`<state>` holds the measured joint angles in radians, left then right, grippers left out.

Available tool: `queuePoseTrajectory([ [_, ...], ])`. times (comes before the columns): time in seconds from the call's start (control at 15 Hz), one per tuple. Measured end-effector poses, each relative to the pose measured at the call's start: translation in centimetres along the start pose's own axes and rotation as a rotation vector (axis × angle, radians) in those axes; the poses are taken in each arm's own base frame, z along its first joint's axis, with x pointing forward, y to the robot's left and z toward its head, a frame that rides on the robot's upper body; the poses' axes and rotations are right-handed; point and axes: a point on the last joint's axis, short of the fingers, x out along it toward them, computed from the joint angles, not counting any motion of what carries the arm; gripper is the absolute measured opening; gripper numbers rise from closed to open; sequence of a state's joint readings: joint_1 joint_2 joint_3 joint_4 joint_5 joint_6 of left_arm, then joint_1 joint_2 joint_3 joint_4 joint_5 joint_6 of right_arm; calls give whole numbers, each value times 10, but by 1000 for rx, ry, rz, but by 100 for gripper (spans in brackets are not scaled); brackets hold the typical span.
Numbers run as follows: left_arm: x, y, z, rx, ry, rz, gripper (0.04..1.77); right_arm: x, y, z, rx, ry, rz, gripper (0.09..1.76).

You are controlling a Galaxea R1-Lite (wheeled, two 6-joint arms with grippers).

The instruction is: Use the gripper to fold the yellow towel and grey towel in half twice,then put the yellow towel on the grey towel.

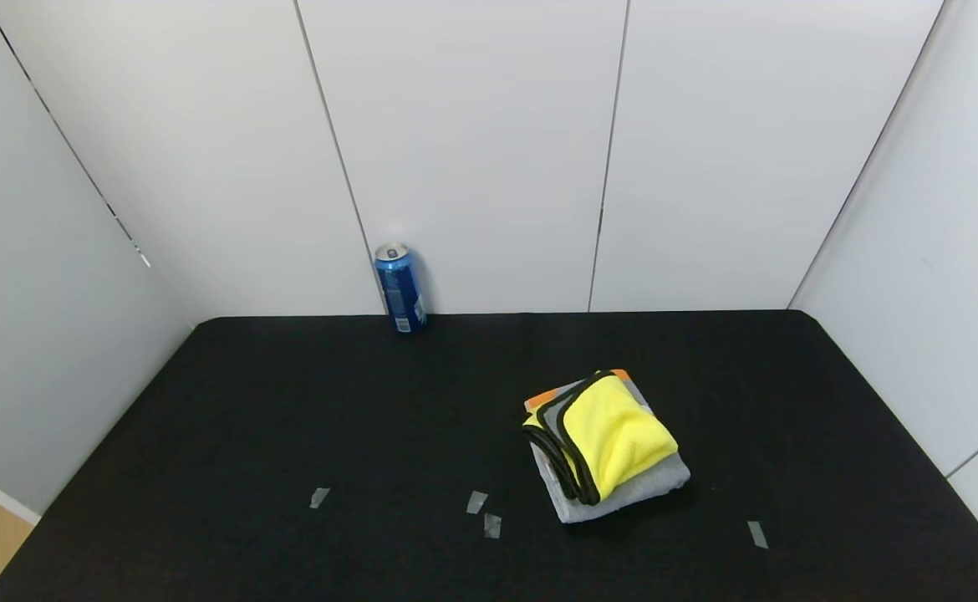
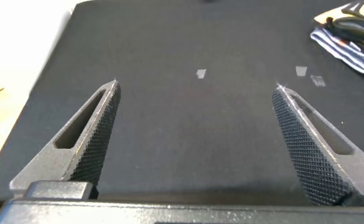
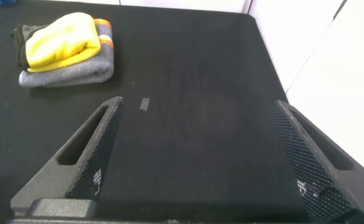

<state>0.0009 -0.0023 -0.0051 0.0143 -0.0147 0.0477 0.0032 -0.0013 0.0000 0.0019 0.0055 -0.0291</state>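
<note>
A black, felt-like table (image 1: pixel 288 418) fills the lower part of the head view, boxed in by 3 smooth white panel walls (image 1: pixel 472 150). Right of its centre sits the grey towel (image 1: pixel 623 493), a folded terry block with rounded edges and an orange strip showing at its far end. The yellow towel (image 1: pixel 618 431) lies on top of it, a plush bright bundle, folded, with its thin dark trim stacked in layers along the left side and a greyish reverse peeking out there.

Only the head view fully shows the blue drink can (image 1: pixel 399 288), a slim metal cylinder standing upright at the back wall, well apart from the towels. It shows neither arm. Each wrist view supplies its own: the left gripper (image 2: pixel 194 87) hangs above bare table near the front left edge, its 2 knurled grey fingers spread wide with nothing between them, the towel stack far off at one corner. The right gripper (image 3: pixel 197 102) is likewise spread and empty over the front right part of the table, with the stack well apart from it.

4 small pale tape marks (image 1: pixel 476 502) dot the front of the table.
</note>
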Motion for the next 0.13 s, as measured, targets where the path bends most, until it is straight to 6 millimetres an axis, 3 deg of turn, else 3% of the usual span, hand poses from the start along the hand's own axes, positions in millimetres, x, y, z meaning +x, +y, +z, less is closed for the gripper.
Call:
queuePoseTrajectory([
  [0.13,0,0,0,-19,0,6,172,0,0,0,-1,2,0,171],
])
